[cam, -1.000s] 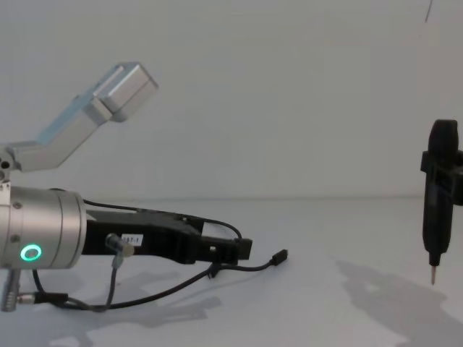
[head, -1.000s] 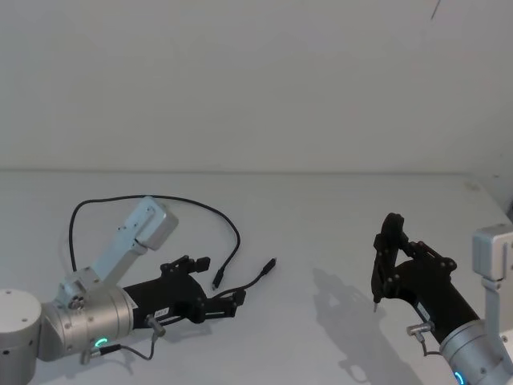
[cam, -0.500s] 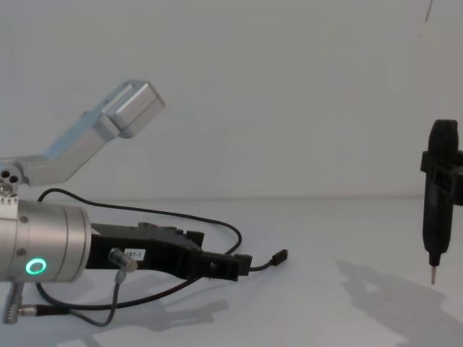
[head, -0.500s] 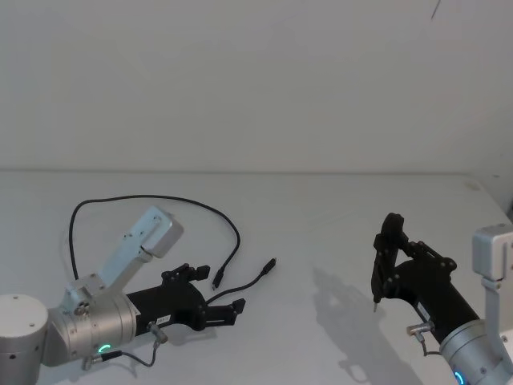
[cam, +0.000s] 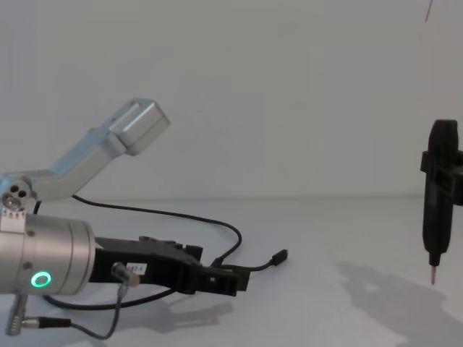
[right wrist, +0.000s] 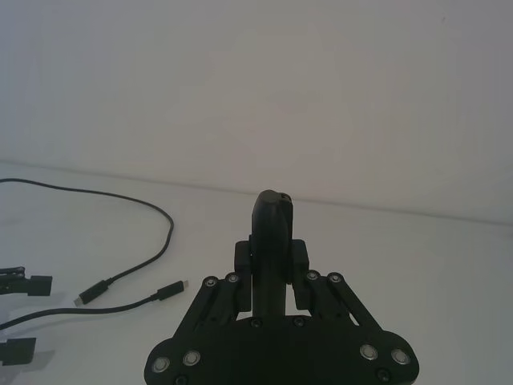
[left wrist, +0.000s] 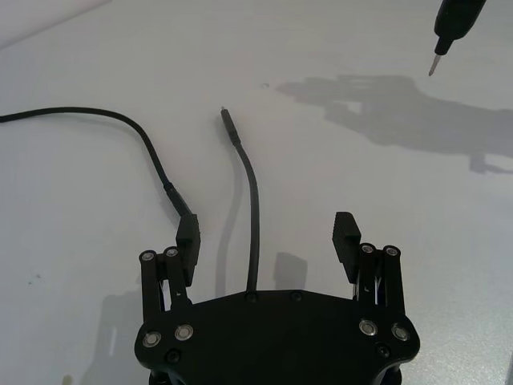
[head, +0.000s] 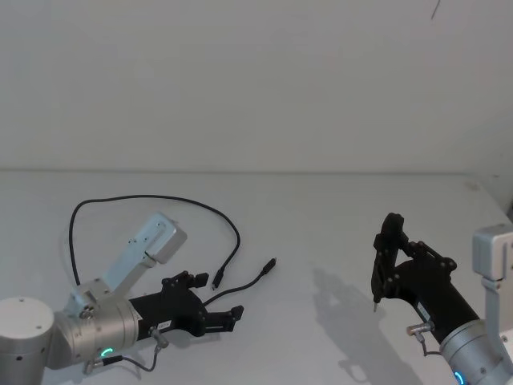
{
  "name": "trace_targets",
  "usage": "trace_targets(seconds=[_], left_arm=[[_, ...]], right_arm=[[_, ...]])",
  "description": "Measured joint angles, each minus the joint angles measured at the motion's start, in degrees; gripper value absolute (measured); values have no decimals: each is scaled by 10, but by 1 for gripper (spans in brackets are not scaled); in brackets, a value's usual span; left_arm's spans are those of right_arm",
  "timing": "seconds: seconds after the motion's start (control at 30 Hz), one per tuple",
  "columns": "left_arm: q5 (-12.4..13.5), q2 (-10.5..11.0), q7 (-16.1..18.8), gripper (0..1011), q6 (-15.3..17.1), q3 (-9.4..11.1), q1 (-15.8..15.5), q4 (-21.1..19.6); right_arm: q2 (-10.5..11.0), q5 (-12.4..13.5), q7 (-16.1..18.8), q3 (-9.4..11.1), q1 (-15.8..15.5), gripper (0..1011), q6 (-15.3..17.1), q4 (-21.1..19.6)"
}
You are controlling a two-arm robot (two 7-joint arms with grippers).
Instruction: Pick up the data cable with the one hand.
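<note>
Wide-open left claw (left wrist: 267, 233), data cable (left wrist: 255, 200) branch between fingers (left wrist: 346, 233); right claw (right wrist: 272, 255) parked, clamping black stylus (right wrist: 272, 215).

1. The right gripper (right wrist: 272, 258) had its two fingers pressed against a black column (right wrist: 272, 212) that stood upright between them.
2. The data cable (right wrist: 152, 210) curved across the white table (right wrist: 401, 265), and two of its branches ended in small plugs lying near each other.
3. Farther off, the left gripper (right wrist: 22, 317) held its fingertips apart, with one cable branch running between them.
</note>
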Motion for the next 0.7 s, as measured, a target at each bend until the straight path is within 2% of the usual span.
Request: trace_targets(seconds=[0.17, 0.3, 0.33, 0.7], left_arm=[[2, -6, 0, 981, 0, 0, -1, 9], [5, -14, 0, 875, -3, 0, -5, 18], [5, -15, 0, 875, -3, 0, -5, 20], [9, -28, -4, 516, -7, 1, -11, 38]], right_arm=[[0, 0, 0, 0, 0, 279, 0, 0], [0, 0, 0, 0, 0, 279, 0, 0], [0, 0, 0, 0, 0, 279, 0, 0], [0, 0, 0, 0, 0, 279, 0, 0]])
